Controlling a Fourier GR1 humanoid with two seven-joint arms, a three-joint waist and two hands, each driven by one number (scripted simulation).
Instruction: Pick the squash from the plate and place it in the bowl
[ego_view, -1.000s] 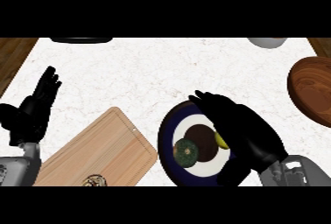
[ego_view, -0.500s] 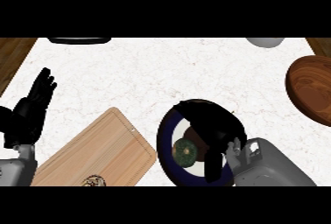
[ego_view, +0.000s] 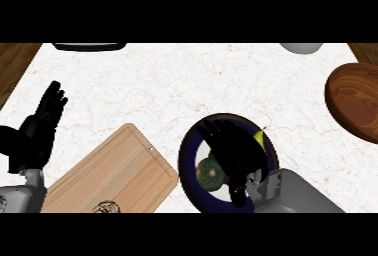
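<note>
Since the earlier frame your right hand (ego_view: 235, 159) has spread flat over the plate (ego_view: 193, 145); squash (ego_view: 259, 136) lies just left of its straight, empty fingers.

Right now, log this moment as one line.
right hand: over dark blue plate, beside squash | left hand: resting open | brown wooden bowl: empty

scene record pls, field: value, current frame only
surface: white marble counter
plate: dark blue plate, lower centre-right
on plate: green squash, partly hidden; a yellow-green bit at the right hand's edge
right hand: right hand over the plate, covering most of it; grasp cannot be told
left hand: left hand open, fingers up, resting at left edge
bowl: wooden bowl at right edge
other: wooden cutting board left of plate
</note>
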